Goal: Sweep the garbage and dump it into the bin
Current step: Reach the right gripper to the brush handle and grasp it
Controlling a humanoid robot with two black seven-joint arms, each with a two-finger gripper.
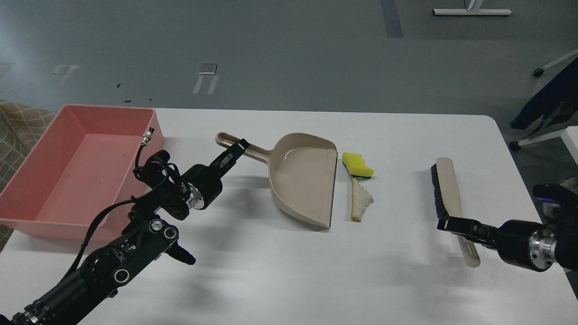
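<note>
The yellow sponge piece (pixel 357 164) with its dark green underside and the white bread wedge (pixel 360 200) lie on the white table just right of the mouth of the beige dustpan (pixel 305 178). The pink bin (pixel 76 171) stands at the table's left end and nothing shows inside it. My left gripper (pixel 239 148) sits at the dustpan's handle (pixel 253 151); its fingers look dark and close together, and I cannot tell whether they grip. My right gripper (pixel 449 224) crosses the handle of the beige brush (pixel 451 194) with black bristles; its jaw gap is not visible.
The table's right edge (pixel 519 180) is close to the brush. Grey floor lies beyond the far edge, with a wheeled chair base (pixel 537 72) at the right. A patterned cloth (pixel 18 122) shows left of the bin.
</note>
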